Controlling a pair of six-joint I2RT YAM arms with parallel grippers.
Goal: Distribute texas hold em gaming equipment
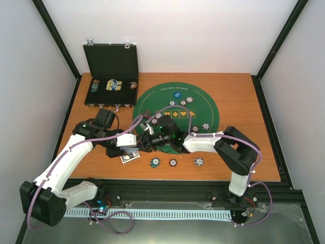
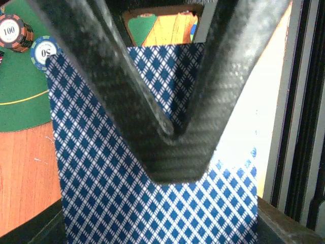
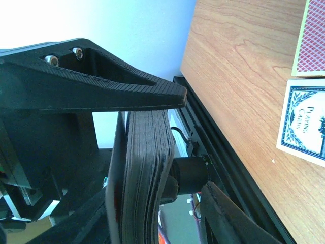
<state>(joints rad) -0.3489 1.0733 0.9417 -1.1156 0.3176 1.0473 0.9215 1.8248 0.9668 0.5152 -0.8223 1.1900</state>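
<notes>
My left gripper (image 1: 133,141) is shut on a deck of blue diamond-backed playing cards (image 2: 152,203) and holds it over the table's front left. In the left wrist view a finger of my right gripper shows as a V over the top card. My right gripper (image 1: 149,141) faces that deck edge-on (image 3: 144,173). Its jaws stand open: its fingers stand on either side of the deck. Striped poker chips (image 1: 154,162) lie near the front edge. More poker chips (image 2: 12,31) rest on the green mat (image 1: 203,109).
A printed card (image 3: 304,122) and a red-backed card (image 3: 311,35) lie on the wood below the grippers. The black hinged case (image 1: 111,63) stands open at the back left with items inside. Suit symbols are printed in a row on the mat.
</notes>
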